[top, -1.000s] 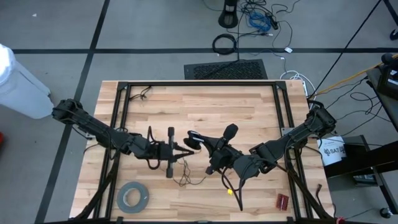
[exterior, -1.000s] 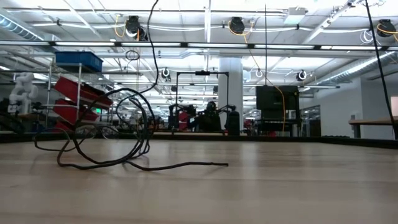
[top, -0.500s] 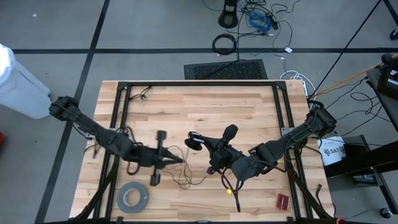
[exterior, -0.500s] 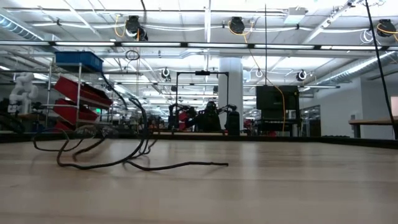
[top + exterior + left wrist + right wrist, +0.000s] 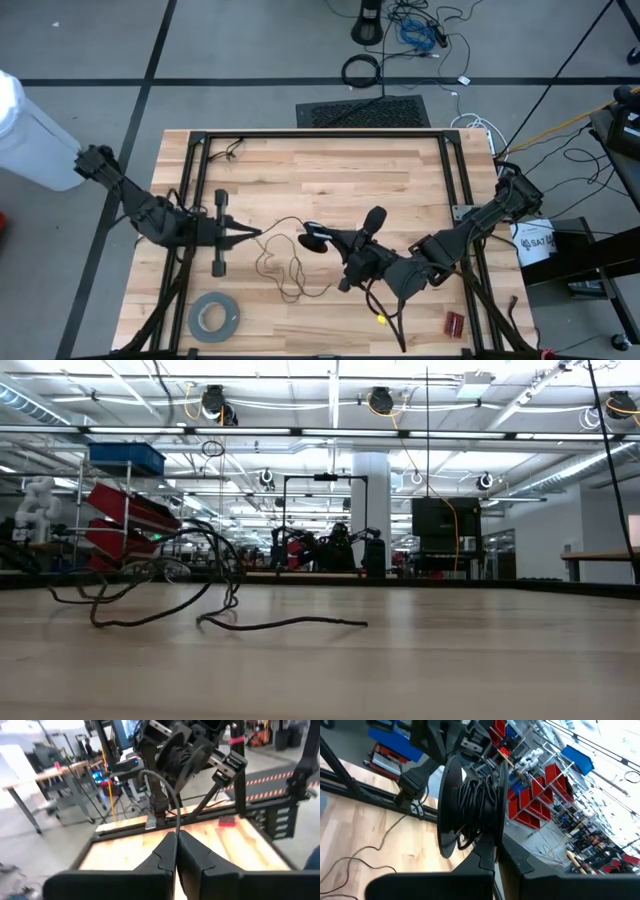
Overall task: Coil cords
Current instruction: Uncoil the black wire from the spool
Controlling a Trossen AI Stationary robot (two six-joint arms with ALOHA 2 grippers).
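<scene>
The cord is a thin dark wire, partly wound on a small black disc spool held above the table's middle. My right gripper is shut on that spool. My left gripper stands to the spool's left, shut on the wire. The span of wire arcs between the two. Loose loops lie on the wood, with the free end resting flat. My left gripper pinches the thin wire between its two fingertips, coming level from the table's left. The wire rises from the tips and bends over toward the spool, slack. My right gripper holds the spool by its near edge, below the wound cord, coming level from the table's right. The fingers hide the exact place of contact. The spool is lifted clear of the table, its flat faces nearly upright.
A wide grey tape roll lies near the table's front left. A small red object lies at the front right. Black frame rails run along both sides of the wooden top.
My left gripper has drawn back from the spool toward the table's left edge, staying shut on the wire. A longer span of wire now stretches between the two grippers. The loose loops on the table have shifted and sunk lower. The spool has kept its place.
</scene>
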